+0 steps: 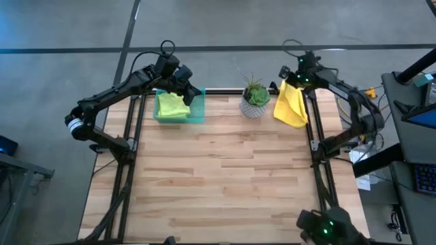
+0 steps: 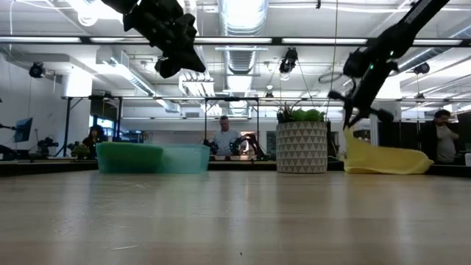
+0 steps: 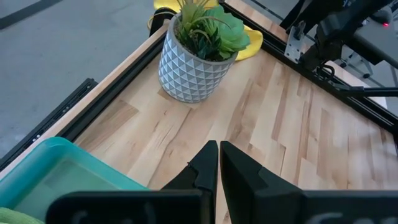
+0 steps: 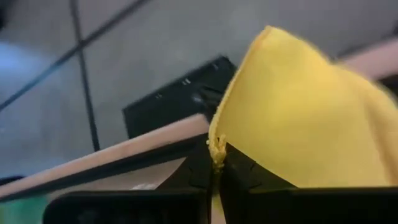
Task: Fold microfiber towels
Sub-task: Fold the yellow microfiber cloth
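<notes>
One camera looks straight down on my whole table [image 1: 225,170]; another sits at its surface, facing the room. My wrist cameras look closely past each end effector. The potted plant [image 1: 255,99] shows from above, low, and my left wrist.

potted plant [image 1: 255,99] at far edge of table [image 1: 225,184], mid; green plastic tray [image 1: 196,112] left of it; people [image 2: 223,137] behind

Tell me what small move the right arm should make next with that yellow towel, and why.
Probably lift and draw it toward the table's middle. The right gripper is shut on a corner of the yellow towel, which sags in a heap at the far right edge beside the potted plant. The bare wood offers room to spread it flat for folding.
</notes>
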{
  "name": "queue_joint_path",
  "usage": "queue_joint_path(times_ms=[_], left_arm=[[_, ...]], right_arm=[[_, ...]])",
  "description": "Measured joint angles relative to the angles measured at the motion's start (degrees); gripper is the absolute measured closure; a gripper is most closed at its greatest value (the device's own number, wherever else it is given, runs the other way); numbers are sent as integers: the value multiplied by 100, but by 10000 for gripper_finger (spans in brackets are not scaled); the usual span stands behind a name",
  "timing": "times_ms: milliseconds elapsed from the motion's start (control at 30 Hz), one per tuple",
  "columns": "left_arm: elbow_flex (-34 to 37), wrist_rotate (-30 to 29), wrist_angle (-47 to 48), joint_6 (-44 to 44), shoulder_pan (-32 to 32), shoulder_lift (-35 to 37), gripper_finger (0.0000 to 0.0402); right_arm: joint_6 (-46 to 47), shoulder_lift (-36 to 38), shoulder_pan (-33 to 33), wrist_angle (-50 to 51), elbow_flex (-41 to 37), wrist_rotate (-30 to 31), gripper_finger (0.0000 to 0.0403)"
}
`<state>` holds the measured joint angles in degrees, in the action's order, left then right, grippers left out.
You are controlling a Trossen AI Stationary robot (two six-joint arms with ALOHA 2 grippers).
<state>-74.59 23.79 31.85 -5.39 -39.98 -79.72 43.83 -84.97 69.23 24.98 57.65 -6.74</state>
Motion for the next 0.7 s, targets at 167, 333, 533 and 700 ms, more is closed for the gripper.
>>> queue_joint_path(times_ms=[167,333,533,700], left_arm=[[0,0,-269,2,103,0,398],[0,148,-1004,-13,449,0,398],[-6,564,-2894,581,1229,-63,398],[-134,570,-3990,727,1799,-521,388]], right_arm=[[-792,1111,-294,439,-11,-106,394],[-1421,2399,-773,1185,26,-125,394],[-2271,3719,-1485,1711,26,-1350,394],[-2098,4400,-2045,1832,26,-2272,394]])
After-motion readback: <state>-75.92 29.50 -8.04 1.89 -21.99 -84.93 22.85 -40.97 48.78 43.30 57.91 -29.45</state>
